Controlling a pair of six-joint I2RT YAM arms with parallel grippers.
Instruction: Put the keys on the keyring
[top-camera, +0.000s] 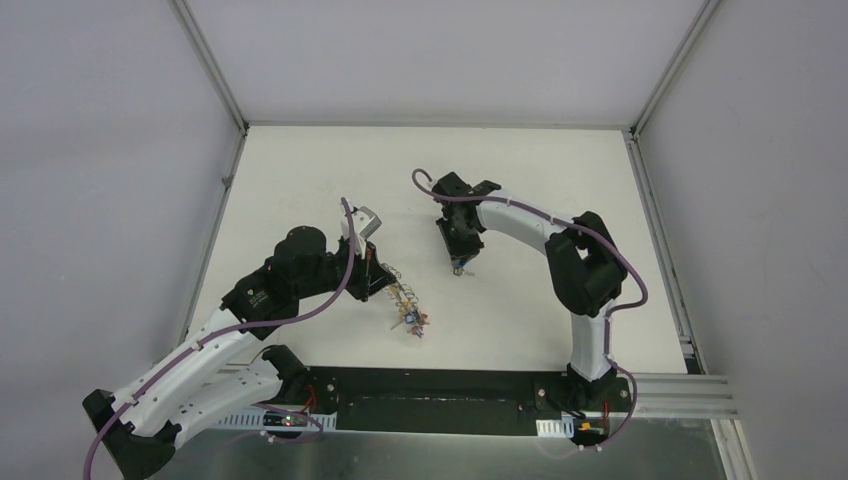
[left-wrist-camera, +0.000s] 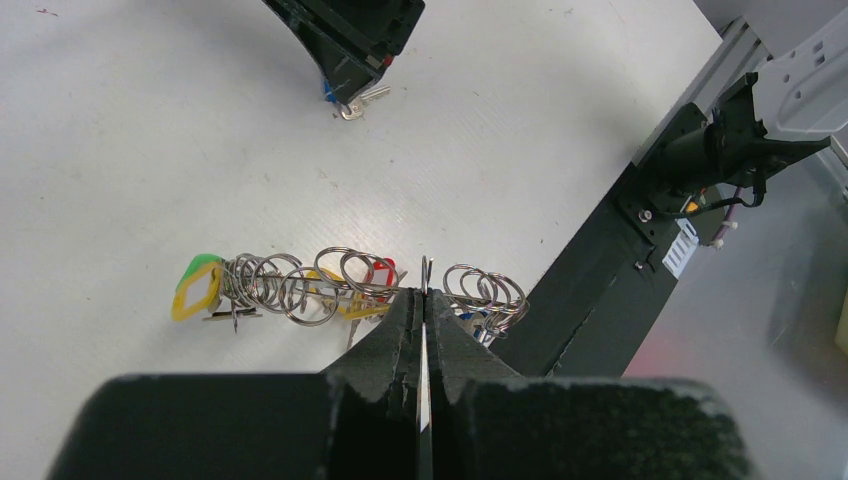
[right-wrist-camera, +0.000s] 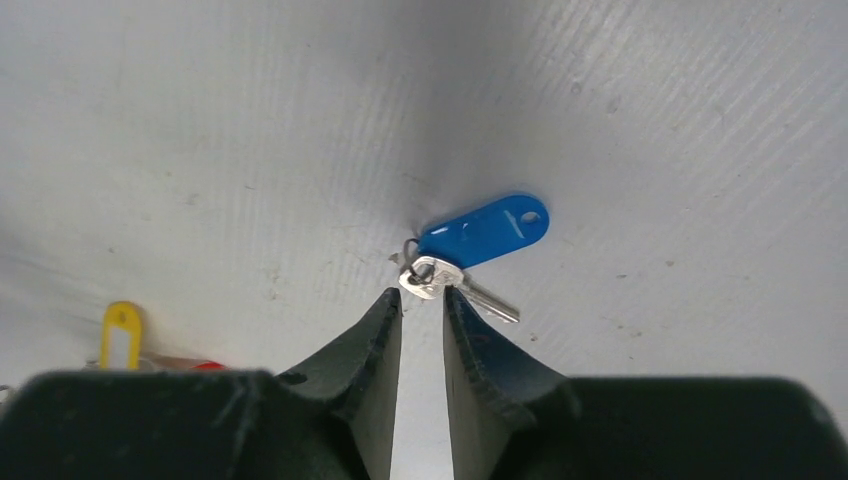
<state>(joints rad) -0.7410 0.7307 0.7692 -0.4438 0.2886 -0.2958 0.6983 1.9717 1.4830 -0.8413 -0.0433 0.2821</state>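
The keyring (left-wrist-camera: 300, 285), stretched out above the table (top-camera: 540, 170), is pinched by one coil in the pressed-together jaws of the left gripper (left-wrist-camera: 424, 300). At its 1 o'clock, a blue-tagged key (right-wrist-camera: 485, 230) is met by the right gripper (right-wrist-camera: 422, 300). A narrow gap is seen between those jaws, and whether the key is held cannot be told.

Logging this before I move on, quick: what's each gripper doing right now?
Left gripper: closed, pinching a ring of the keyring.
Right gripper: closed to a narrow gap, at the blue-tagged key.
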